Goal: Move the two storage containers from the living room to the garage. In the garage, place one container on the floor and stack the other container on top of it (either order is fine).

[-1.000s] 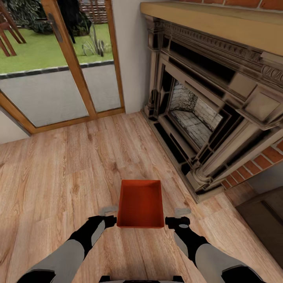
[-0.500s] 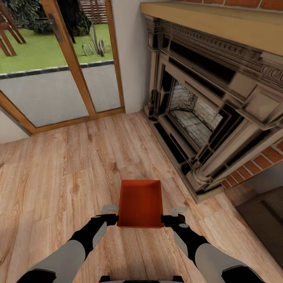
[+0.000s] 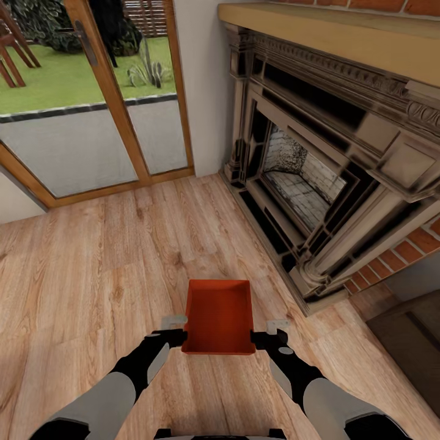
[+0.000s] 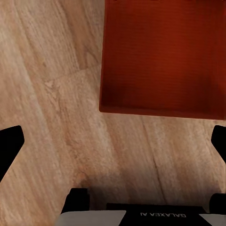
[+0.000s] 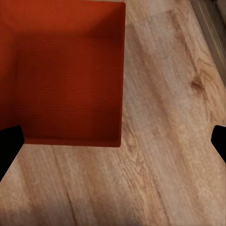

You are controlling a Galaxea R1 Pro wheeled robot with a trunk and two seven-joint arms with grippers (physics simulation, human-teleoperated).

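Storage container (image 3: 219, 318), one orange-red bin, sits open-side up on the light wood-plank floor (image 3: 91, 275) of the living room, in front of the brick fireplace (image 3: 330, 177) and the wood-framed glass doors (image 3: 91, 122); the second bin cannot be placed from these views. Both arms have closed in over the last second; the left gripper (image 3: 173, 327) now lies just beside the bin's left wall and the right gripper (image 3: 275, 330) just beside its right wall, where a clear gap showed before. Both are spread wide, fingers dark at the edges of each wrist view, clamped on nothing. By my reading a two-sided squeeze on the walls comes next; the carry to the garage is not yet begun.
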